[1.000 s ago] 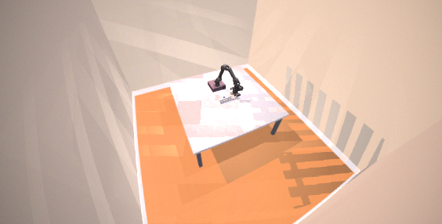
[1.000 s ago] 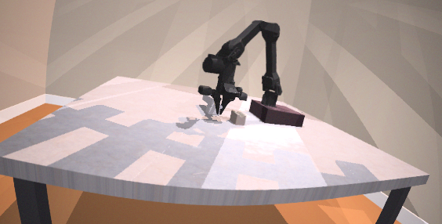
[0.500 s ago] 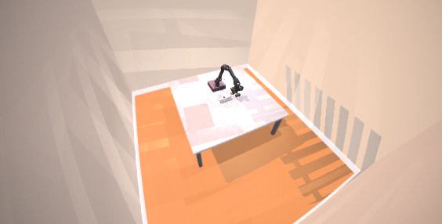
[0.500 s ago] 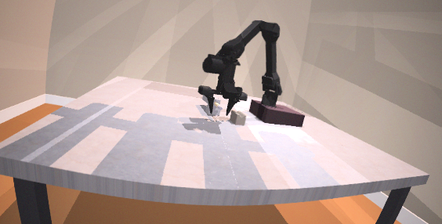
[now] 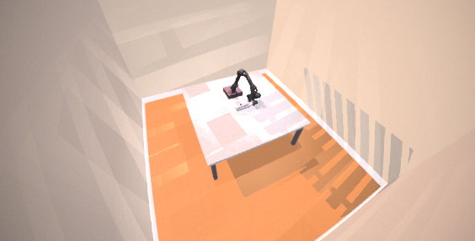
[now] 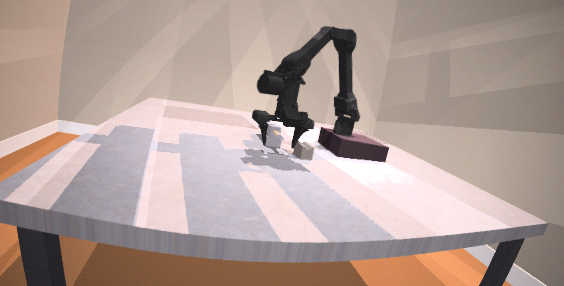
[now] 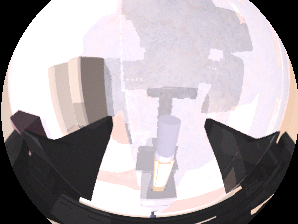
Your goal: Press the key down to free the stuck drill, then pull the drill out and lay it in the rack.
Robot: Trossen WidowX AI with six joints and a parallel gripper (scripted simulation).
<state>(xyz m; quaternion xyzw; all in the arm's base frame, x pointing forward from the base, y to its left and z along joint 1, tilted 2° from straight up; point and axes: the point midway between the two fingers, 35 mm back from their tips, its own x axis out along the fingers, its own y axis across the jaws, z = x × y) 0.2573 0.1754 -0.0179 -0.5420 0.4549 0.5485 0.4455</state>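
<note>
The gripper point(image 6: 283, 133) is hovering released, jaws spread wide and grasping nothing, straddling the pale drill point(image 6: 273, 135) standing directly beneath it on the desk point(image 6: 200, 203).

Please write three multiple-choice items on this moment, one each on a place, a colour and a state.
1. Where does the small beige block lie?
A. on the table between the gripper and the arm's base
B. on the floor
C. on top of the base

2. What colour is the arm's base?
A. bright green
B. dark maroon
C. white

3. How does the gripper stand?
A. shut on the beige block
B. shut on nothing
C. open, its fingers either side of a pale upright piece

Answers: 1 A, the exterior view shows it on the table beside the base. 2 B, the slab under the arm is dark maroon. 3 C, the fingers are spread wide and grip nothing.
</note>
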